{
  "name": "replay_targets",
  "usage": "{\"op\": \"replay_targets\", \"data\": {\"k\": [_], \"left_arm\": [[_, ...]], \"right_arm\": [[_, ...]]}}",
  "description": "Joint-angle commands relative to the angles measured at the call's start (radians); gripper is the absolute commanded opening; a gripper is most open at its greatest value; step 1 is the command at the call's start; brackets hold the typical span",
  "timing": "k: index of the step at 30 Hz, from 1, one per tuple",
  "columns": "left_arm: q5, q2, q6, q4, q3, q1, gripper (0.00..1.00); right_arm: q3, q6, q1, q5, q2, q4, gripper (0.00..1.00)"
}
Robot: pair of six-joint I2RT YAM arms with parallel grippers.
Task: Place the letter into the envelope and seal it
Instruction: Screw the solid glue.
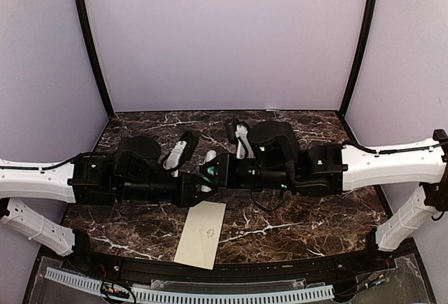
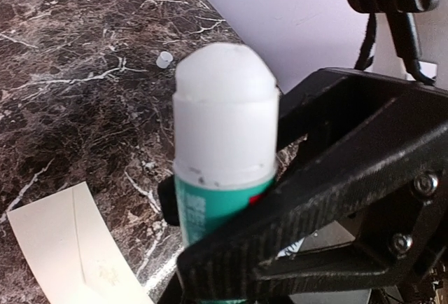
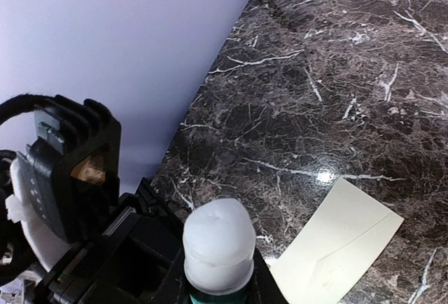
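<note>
A glue stick (image 2: 222, 157) with a teal body and a white domed tip stands upright above the table. My left gripper (image 2: 224, 214) is shut on its teal body. My right gripper (image 3: 218, 291) meets the same glue stick (image 3: 218, 248) from the other side, with its black fingers pressed against the body just under the white tip. In the top view both grippers, left (image 1: 198, 179) and right (image 1: 214, 171), come together at the table's middle. The cream envelope (image 1: 201, 234) lies flat near the front edge, emblem up, below the grippers. The letter does not show.
The dark marble table (image 1: 308, 220) is walled by pale panels at the back and sides. A small white cap-like piece (image 2: 164, 60) lies on the marble beyond the glue stick. The left arm's wrist housing (image 3: 63, 171) crowds the right wrist view.
</note>
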State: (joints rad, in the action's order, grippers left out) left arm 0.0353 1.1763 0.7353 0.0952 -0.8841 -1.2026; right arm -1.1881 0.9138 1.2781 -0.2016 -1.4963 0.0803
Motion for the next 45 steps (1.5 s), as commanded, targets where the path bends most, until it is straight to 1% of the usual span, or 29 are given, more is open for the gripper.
{"op": "replay_targets", "data": {"k": [1, 4, 9, 13, 15, 19, 22, 26, 27, 28, 29, 30, 31, 32, 33, 34, 35, 36, 37, 38, 40, 45], "left_arm": [[-0.195, -0.06, -0.014, -0.152, 0.032, 0.0, 0.0], [-0.298, -0.076, -0.012, -0.244, 0.044, 0.002, 0.0], [-0.474, -0.075, -0.004, -0.345, 0.037, 0.003, 0.0], [-0.582, -0.078, 0.02, -0.455, 0.041, 0.004, 0.0], [-0.627, -0.076, 0.036, -0.504, 0.044, 0.005, 0.0], [-0.679, -0.062, 0.056, -0.552, 0.044, 0.004, 0.0], [-0.655, -0.06, 0.047, -0.528, 0.043, 0.004, 0.0], [-0.58, -0.081, 0.019, -0.467, 0.042, 0.005, 0.0], [-0.56, -0.089, 0.003, -0.428, 0.033, 0.005, 0.0], [-0.507, -0.093, -0.009, -0.401, 0.027, 0.005, 0.0], [-0.476, -0.097, -0.034, -0.327, 0.008, 0.005, 0.0], [-0.4, -0.098, -0.062, -0.284, -0.002, 0.004, 0.0], [-0.363, -0.098, -0.075, -0.206, -0.022, 0.004, 0.0], [-0.284, -0.095, -0.094, -0.166, -0.032, 0.004, 0.0], [-0.246, -0.087, -0.101, -0.09, -0.051, 0.004, 0.0], [-0.175, -0.082, -0.111, -0.026, -0.06, 0.005, 0.0], [-0.122, -0.068, -0.113, 0.002, -0.077, 0.004, 0.0], [-0.099, -0.061, -0.114, 0.046, -0.084, 0.003, 0.0], [-0.062, -0.046, -0.113, 0.063, -0.097, 0.003, 0.0], [-0.039, -0.032, -0.111, 0.087, -0.101, 0.003, 0.0], [0.006, -0.017, -0.103, 0.115, -0.111, 0.003, 0.0], [0.072, -0.009, -0.077, 0.128, -0.109, 0.003, 0.0]], "right_arm": [[0.103, -0.051, -0.042, 0.169, 0.106, -0.238, 0.0], [0.148, -0.08, -0.066, 0.291, 0.153, -0.323, 0.0], [0.201, -0.109, -0.078, 0.45, 0.211, -0.469, 0.0], [0.251, -0.098, -0.082, 0.588, 0.239, -0.632, 0.0], [0.258, -0.091, -0.083, 0.642, 0.237, -0.68, 0.0], [0.261, -0.078, -0.083, 0.723, 0.224, -0.736, 0.0], [0.272, -0.074, -0.082, 0.722, 0.229, -0.754, 0.0], [0.276, -0.086, -0.082, 0.677, 0.247, -0.715, 0.0], [0.273, -0.09, -0.082, 0.656, 0.25, -0.694, 0.0], [0.265, -0.097, -0.082, 0.633, 0.253, -0.654, 0.0], [0.254, -0.105, -0.083, 0.601, 0.254, -0.608, 0.01], [0.244, -0.111, -0.081, 0.559, 0.255, -0.561, 0.09], [0.231, -0.111, -0.081, 0.511, 0.255, -0.507, 0.18], [0.213, -0.111, -0.079, 0.457, 0.253, -0.453, 0.27], [0.193, -0.116, -0.074, 0.412, 0.247, -0.396, 0.35], [0.171, -0.119, -0.069, 0.354, 0.24, -0.344, 0.42], [0.146, -0.114, -0.06, 0.294, 0.228, -0.291, 0.47], [0.125, -0.112, -0.054, 0.246, 0.214, -0.243, 0.52], [0.101, -0.111, -0.048, 0.2, 0.198, -0.203, 0.54], [0.076, -0.106, -0.041, 0.154, 0.18, -0.16, 0.56], [0.024, -0.1, -0.032, 0.073, 0.129, -0.056, 0.56], [-0.093, -0.074, -0.004, -0.049, 0.038, 0.121, 0.53]]}}
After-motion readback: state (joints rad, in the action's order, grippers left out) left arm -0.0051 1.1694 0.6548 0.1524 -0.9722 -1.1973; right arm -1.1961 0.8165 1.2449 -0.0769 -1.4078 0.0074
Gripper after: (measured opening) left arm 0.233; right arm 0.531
